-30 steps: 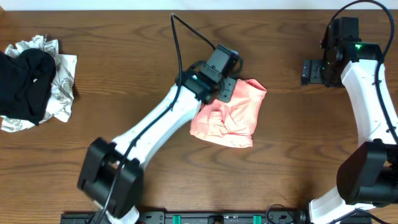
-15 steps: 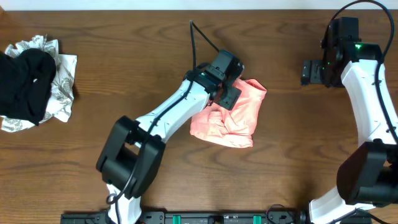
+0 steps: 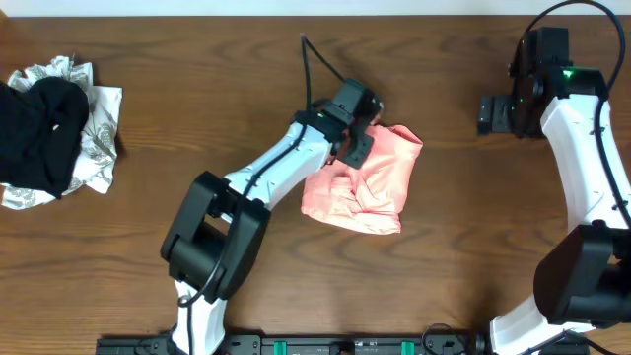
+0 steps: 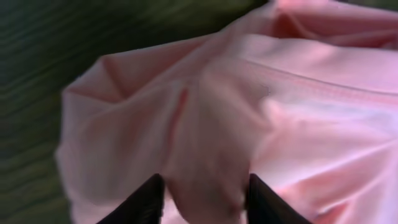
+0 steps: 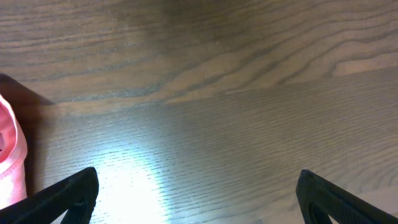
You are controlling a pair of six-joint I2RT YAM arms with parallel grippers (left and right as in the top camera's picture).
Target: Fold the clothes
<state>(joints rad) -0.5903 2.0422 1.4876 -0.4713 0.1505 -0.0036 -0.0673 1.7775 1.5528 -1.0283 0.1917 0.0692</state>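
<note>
overhead: the pink t-shirt lies crumpled in a heap on the wooden table. the left gripper sits on the shirt's upper left edge. the right gripper is well to the shirt's right, and a pile of black and patterned cloth is far to its left.

left wrist: blurred; the fingers flank a raised fold of the shirt. whether they clamp it i cannot tell.

right wrist: fingers spread wide and released over bare wood, with a sliver of the shirt to their left.
</note>
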